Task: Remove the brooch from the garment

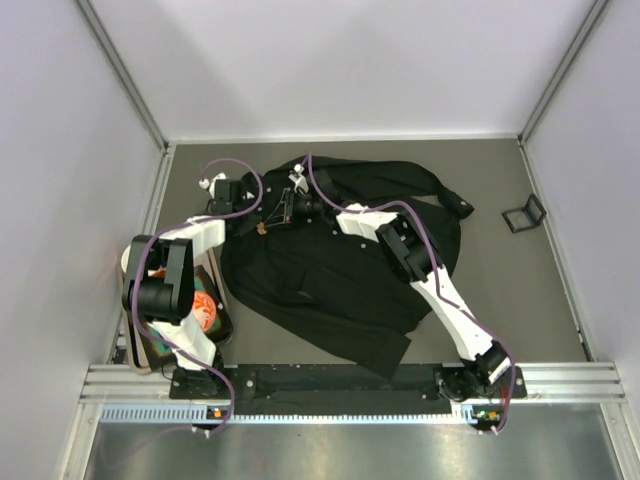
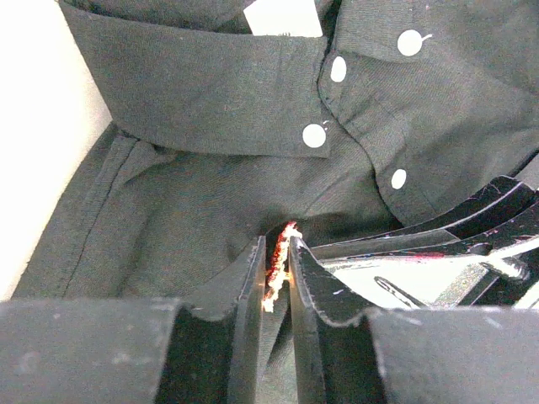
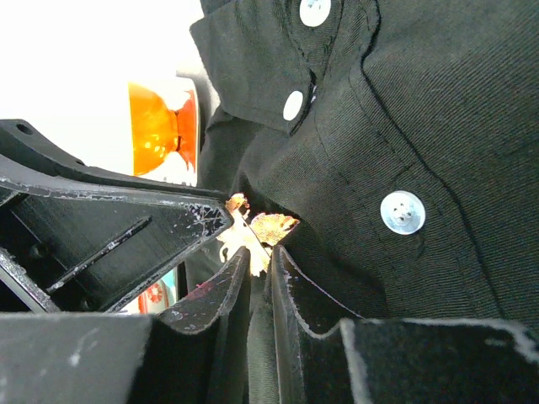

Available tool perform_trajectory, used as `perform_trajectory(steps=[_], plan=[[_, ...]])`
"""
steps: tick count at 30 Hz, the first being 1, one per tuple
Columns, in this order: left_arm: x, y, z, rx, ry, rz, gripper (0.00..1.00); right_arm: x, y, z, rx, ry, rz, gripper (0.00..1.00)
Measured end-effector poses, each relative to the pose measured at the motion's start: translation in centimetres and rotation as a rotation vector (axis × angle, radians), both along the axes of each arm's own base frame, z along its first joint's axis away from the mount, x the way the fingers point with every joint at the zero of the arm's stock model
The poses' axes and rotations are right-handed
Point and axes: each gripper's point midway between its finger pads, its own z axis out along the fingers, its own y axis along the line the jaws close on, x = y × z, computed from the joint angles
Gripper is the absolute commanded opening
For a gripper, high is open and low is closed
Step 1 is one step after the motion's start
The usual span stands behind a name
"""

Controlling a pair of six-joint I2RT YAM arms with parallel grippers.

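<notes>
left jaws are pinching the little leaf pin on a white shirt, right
Not quite: the shirt is black, not white, as the left wrist view shows. The left jaws are indeed pinching the little leaf pin.

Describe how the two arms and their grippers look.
Both the left arm and right arm have white links with black joints, and a purple cable loops along each. The left gripper and right gripper have black, wedge-shaped fingers with scuffed, whitish edges.
</notes>
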Motion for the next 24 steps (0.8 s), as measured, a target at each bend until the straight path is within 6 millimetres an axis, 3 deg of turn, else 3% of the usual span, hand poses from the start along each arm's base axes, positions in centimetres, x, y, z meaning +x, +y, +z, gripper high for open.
perform_trajectory(steps=[16,24], plan=[[-0.16,0.07,0.35,-0.004,0.000,-0.004,0.06,0.07,0.02,0.01,0.003,-0.005,-0.001,0.17],[0.04,-0.66,0.70,0.013,-0.028,-0.116,0.00,0.21,0.10,0.28,0.007,-0.016,0.002,0.19]])
